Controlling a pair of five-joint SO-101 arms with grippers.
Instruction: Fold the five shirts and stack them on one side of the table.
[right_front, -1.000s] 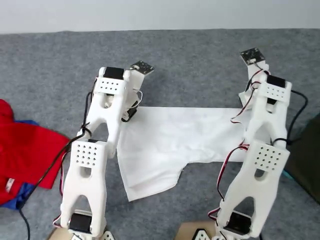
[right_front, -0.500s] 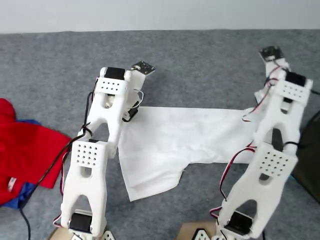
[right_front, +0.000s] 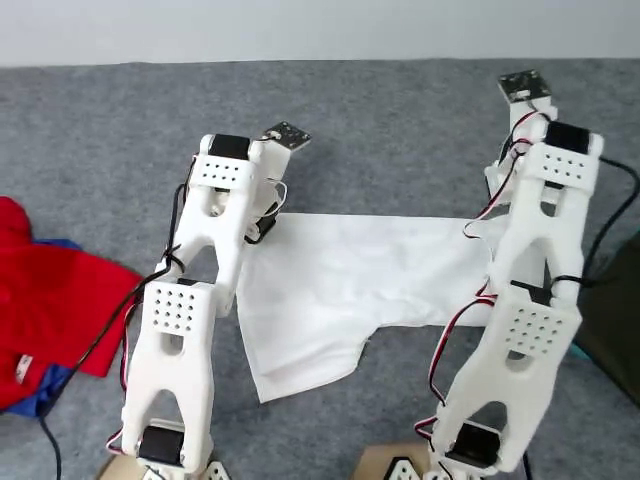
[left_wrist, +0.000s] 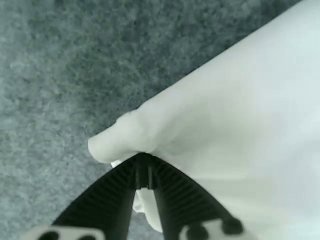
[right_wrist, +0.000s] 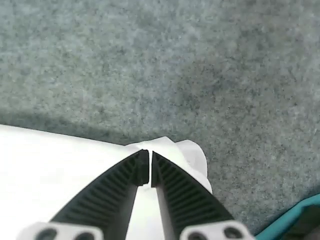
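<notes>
A white shirt (right_front: 350, 280) lies spread flat on the grey carpeted table between the two arms. My left gripper (right_front: 262, 228) is at the shirt's far left corner; in the left wrist view the gripper (left_wrist: 144, 172) is shut, pinching a fold of the white shirt (left_wrist: 240, 115). At the far right corner sits my right gripper (right_front: 497, 200). The right wrist view has that gripper (right_wrist: 150, 160) shut on the bunched corner of the white shirt (right_wrist: 60, 160), just above the carpet.
A crumpled red shirt (right_front: 50, 300) lies at the left edge over a blue shirt (right_front: 45, 392). A dark garment (right_front: 615, 310) and a teal one (right_front: 577, 350) sit at the right edge. Bare grey carpet (right_front: 400, 120) stretches beyond the white shirt.
The right arm lifted the shirt corner, shifting only slightly sideways. The left arm stayed still.
</notes>
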